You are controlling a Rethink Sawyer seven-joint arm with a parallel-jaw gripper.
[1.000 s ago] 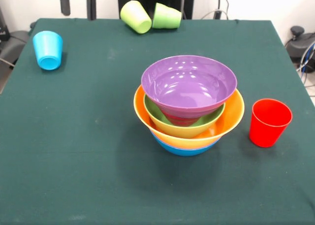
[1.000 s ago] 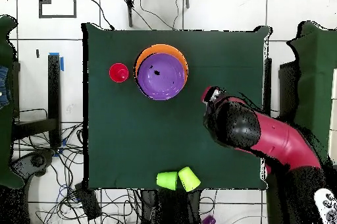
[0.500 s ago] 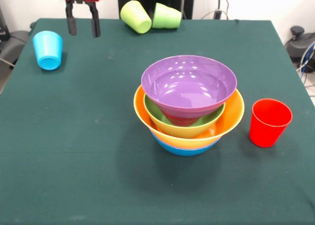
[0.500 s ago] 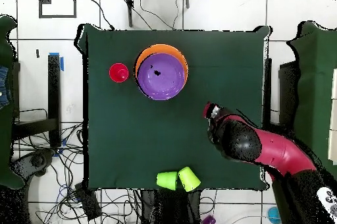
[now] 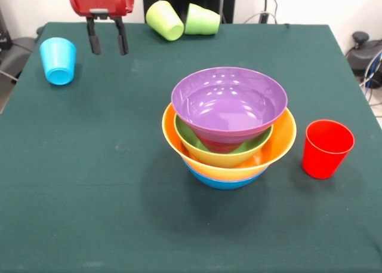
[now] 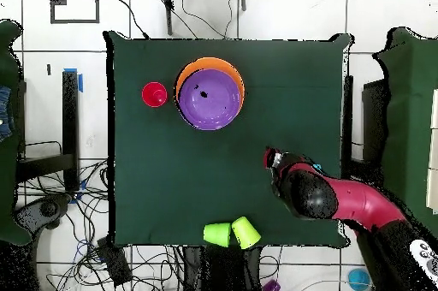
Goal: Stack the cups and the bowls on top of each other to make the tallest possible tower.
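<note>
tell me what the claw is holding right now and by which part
Nothing. The claw hangs open and empty above the table, between the sky blue cup and the yellow-green cup.

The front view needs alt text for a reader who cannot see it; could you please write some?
A tower of nested bowls, purple on top, stands mid-table with a red cup upright beside it. The open gripper hangs near a sky blue cup; a yellow-green cup and a green cup lie tipped at the far edge.
</note>
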